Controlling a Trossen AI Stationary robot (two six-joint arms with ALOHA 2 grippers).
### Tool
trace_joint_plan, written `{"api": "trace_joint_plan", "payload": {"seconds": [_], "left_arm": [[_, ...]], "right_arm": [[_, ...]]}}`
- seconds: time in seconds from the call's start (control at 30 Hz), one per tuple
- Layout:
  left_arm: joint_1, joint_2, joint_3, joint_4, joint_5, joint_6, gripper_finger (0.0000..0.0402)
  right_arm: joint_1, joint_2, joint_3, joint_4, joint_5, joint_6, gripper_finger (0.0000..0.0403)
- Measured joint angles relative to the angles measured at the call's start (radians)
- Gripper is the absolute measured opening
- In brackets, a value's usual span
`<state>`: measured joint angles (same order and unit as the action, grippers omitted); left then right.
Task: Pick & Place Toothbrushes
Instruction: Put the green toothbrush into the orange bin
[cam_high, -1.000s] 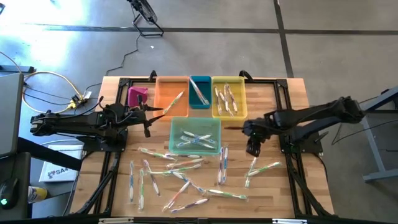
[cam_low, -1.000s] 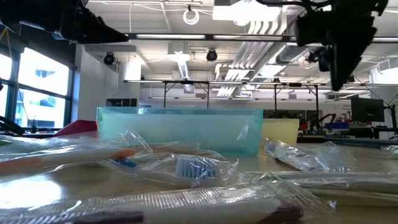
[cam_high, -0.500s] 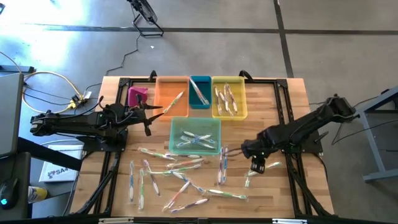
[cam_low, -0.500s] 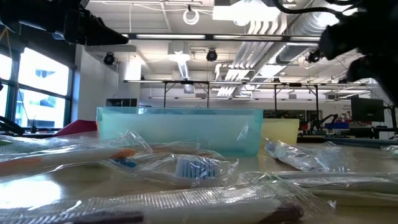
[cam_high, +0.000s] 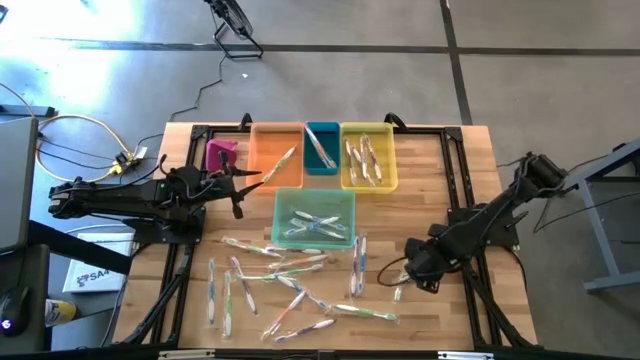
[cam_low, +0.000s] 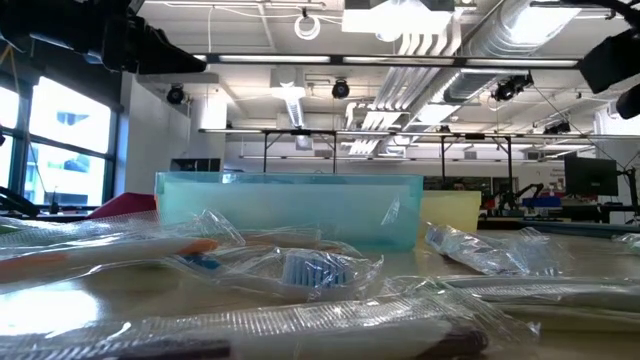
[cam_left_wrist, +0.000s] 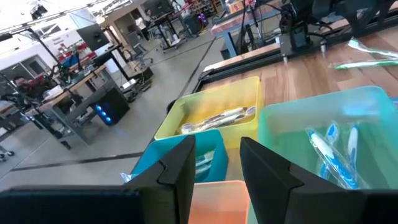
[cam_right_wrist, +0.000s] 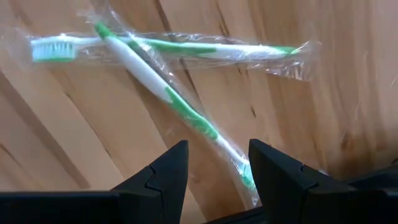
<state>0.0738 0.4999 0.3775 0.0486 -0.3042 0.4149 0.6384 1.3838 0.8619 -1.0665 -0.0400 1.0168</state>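
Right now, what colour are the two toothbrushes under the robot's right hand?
Green and white, both toothbrushes wrapped in clear plastic and crossed on the wood. The right wrist view shows it best.

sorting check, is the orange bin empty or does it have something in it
Not empty. The orange bin holds one toothbrush, lying diagonally across its floor in the high view; nothing else shows in it.

From overhead I can't see the green toothbrushes (cam_right_wrist: 168, 87) properly: the right gripper (cam_high: 418, 272) covers most of them. On my right wrist feed, one wrapped handle runs down behind the fingers (cam_right_wrist: 155, 180). In the low view the nearest wrapped toothbrushes (cam_low: 300, 320) are a blur, cut off by the bottom edge.
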Motion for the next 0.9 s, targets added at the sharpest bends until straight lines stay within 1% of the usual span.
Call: {"api": "trace_joint_plan", "payload": {"seconds": [0.17,0.27,0.37,0.63,0.9], "left_arm": [[0.0,0.0,0.0,0.002,0.0,0.0,0.0122],[0.0,0.0,0.0,0.003,-0.001,0.0,0.0122],[0.0,0.0,0.0,0.009,-0.001,0.0,0.0122],[0.0,-0.001,0.0,0.01,-0.003,0.0,0.0122],[0.0,-0.001,0.0,0.01,-0.003,0.0,0.0122]], "right_arm": [[0.055,0.0,-0.064,0.051,-0.013,0.085,0.0161],[0.077,0.0,-0.098,0.102,-0.011,0.115,0.0161],[0.096,0.0,-0.119,0.118,-0.012,0.137,0.0161],[0.124,0.0,-0.181,0.149,0.005,0.143,0.0161],[0.123,0.0,-0.26,0.259,0.004,0.143,0.0161]]}}
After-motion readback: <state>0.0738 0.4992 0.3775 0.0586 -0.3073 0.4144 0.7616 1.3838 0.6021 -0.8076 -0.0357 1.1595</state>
